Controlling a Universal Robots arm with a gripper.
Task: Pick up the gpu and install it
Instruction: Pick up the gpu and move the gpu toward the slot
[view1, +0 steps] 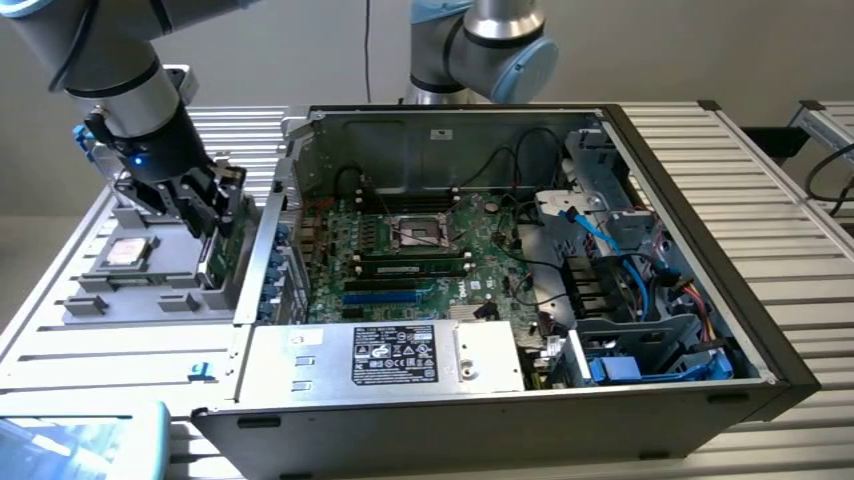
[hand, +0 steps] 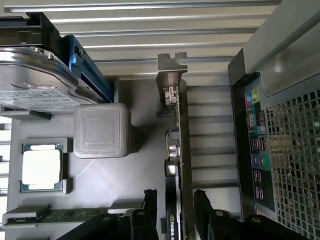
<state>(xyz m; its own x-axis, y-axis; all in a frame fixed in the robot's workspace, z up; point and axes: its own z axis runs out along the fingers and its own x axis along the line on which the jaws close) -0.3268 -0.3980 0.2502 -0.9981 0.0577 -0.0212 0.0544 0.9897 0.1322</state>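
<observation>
The gpu (hand: 176, 150) stands on edge in a slot of the grey parts holder (hand: 145, 105), its silver end bracket (hand: 170, 75) at the far end. I see it edge-on, between black cooler and green board. My gripper (hand: 176, 207) is open and straddles the card, one black finger (hand: 150, 202) on each side with a gap to the card on both. In the exterior view the gripper (view1: 207, 215) hangs low over the gpu (view1: 223, 255), at the exterior view's left of the open computer case (view1: 694, 250). The motherboard (view1: 400, 245) lies exposed inside.
On the holder (view1: 147, 285) beside the card lie a silver hard drive (hand: 37, 82), a processor chip (hand: 42, 167), a memory stick (hand: 55, 216) and a grey block (hand: 102, 131). The case's rear port panel (hand: 257, 145) stands close by. A second arm (view1: 481, 45) stands behind the case.
</observation>
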